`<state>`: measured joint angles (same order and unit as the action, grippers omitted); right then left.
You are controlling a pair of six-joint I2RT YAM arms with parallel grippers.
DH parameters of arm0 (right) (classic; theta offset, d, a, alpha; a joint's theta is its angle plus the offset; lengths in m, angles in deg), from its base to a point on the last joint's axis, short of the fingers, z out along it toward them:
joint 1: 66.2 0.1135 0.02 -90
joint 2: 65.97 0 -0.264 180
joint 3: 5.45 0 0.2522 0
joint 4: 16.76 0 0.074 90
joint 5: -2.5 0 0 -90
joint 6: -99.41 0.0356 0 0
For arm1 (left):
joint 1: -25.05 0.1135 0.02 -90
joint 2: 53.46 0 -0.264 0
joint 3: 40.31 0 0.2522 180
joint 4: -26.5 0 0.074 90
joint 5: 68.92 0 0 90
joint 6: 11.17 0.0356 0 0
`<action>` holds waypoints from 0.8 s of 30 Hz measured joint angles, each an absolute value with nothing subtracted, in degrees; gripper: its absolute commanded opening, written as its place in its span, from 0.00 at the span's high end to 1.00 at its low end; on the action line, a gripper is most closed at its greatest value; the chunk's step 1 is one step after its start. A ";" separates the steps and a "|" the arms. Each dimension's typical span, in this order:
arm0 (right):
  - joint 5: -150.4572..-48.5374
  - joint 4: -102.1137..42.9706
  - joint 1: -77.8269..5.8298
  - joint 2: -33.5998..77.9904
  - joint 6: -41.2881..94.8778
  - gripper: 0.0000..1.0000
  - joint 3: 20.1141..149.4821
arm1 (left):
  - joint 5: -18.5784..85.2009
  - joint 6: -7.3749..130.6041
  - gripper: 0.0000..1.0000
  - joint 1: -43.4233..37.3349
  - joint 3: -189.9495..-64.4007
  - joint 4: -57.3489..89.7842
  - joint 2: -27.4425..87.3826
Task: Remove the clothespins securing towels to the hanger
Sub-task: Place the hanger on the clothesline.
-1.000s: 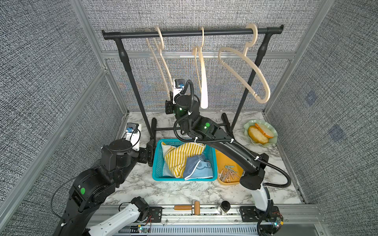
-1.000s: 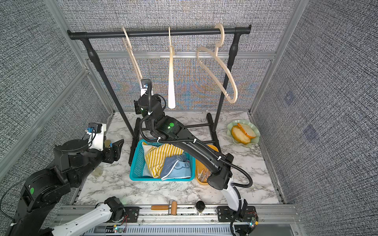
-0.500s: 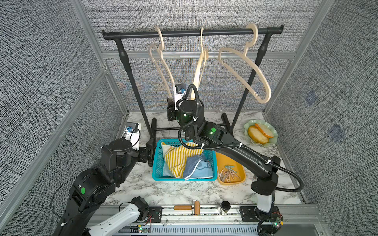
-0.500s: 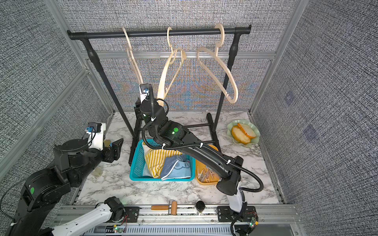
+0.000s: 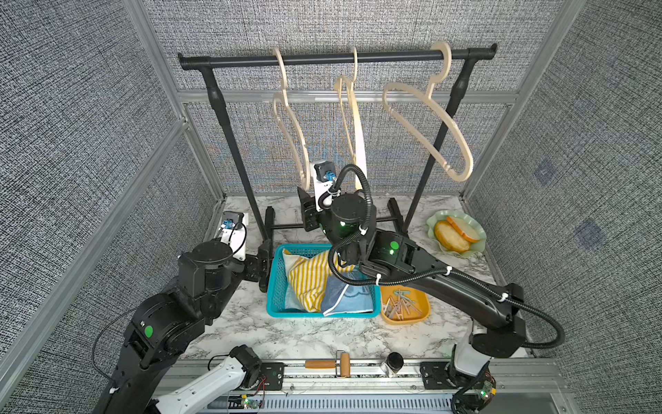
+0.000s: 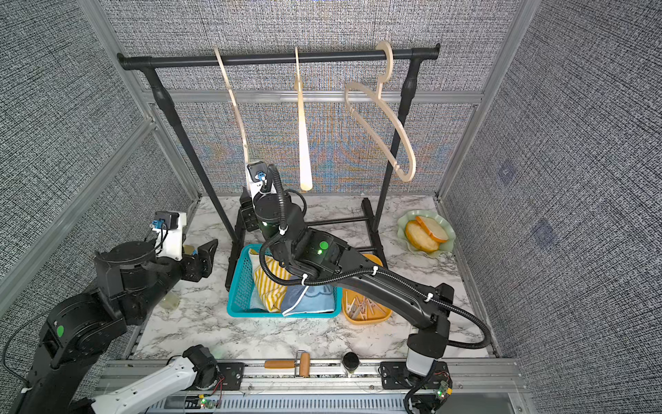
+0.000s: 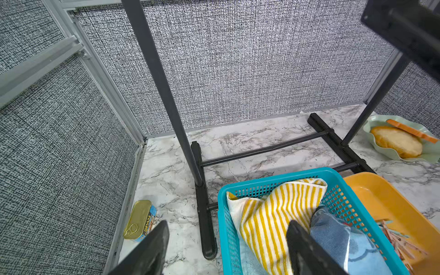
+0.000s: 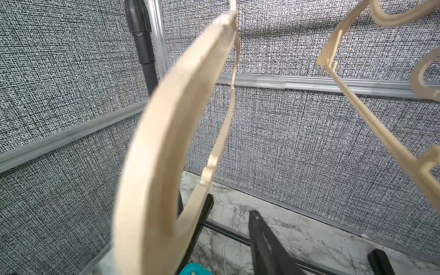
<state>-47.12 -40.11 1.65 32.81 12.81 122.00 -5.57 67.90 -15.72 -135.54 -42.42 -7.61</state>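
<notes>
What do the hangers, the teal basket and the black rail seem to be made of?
Hangers: pale beige, matt, flat-cut, probably wood or wood-look plastic.
Basket: teal moulded plastic, shown by its regular grid of holes.
Rail: black tube, matt coating, likely painted metal.

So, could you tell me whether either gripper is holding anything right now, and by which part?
Nothing is held. The left gripper is open and empty; the right gripper is open, beside the lower end of the left hanger, not clamping it.
</notes>
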 measured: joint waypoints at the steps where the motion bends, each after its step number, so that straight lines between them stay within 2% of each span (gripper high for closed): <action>1: -47.03 -40.17 2.05 32.31 12.57 0.48 121.43 | -5.68 67.90 0.21 -15.72 -135.48 -42.31 -7.57; 8: -47.90 -42.10 3.86 27.57 12.31 0.45 115.13 | -5.90 67.90 0.20 -15.72 -133.82 -40.10 -7.77; 18: -52.80 -43.98 4.39 13.80 15.34 0.45 97.41 | -7.21 67.92 0.19 -15.72 -130.06 -36.28 -7.24; 24: -57.41 -45.09 -3.55 -0.37 18.30 0.45 82.02 | -7.45 68.33 0.18 -15.72 -125.58 -31.43 -5.76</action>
<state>-57.41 -45.09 -3.55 -0.37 18.30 82.02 -7.45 68.33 -15.72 -125.58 -31.43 -5.76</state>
